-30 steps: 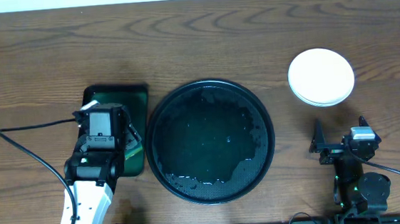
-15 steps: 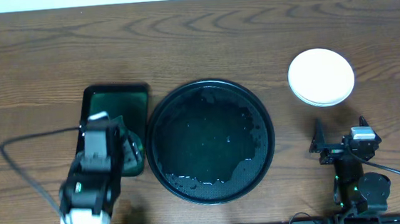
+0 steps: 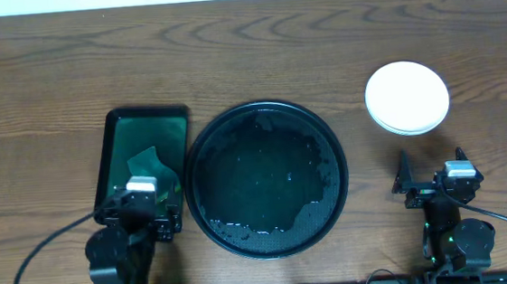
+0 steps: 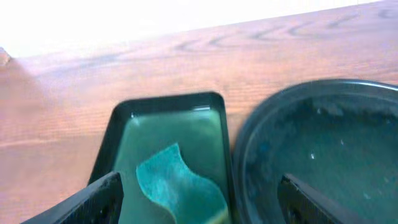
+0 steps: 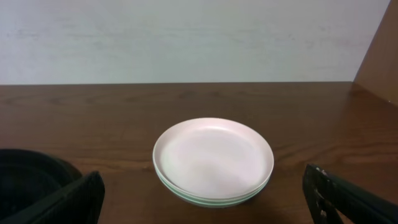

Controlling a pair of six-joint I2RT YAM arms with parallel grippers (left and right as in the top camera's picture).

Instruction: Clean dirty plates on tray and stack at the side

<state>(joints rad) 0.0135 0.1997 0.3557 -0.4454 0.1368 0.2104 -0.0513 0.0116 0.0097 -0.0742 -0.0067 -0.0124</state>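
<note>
the black tray [image 3: 265,173] lies in the middle of the bench [image 3: 246,52], wet and glossy, with no plate on it. the plates [image 3: 407,98] sit in one stack on the bench to the tray's right and a little further back, well apart from its rim. the top plate is white, and the right wrist view shows pale green edges under it. no smear shows on the top plate; the faces of the lower ones are hidden.

the left gripper [image 3: 143,198] hovers at the near end of the small green tray [image 3: 119,134], fingers apart and holding nothing. the teal sponge [image 4: 177,183] lies loose in that tray, between and just ahead of the fingers. the right gripper [image 3: 431,169] is raised over the near right edge of the bench, near the stack but not touching it. its fingers are spread wide and empty.

judging from this layout, cleaning and stacking look finished, and the step in hand is the parking of the arms. the next move calls for very little: both arms pulled clear, without nudging the stack or dragging the sponge out.
</note>
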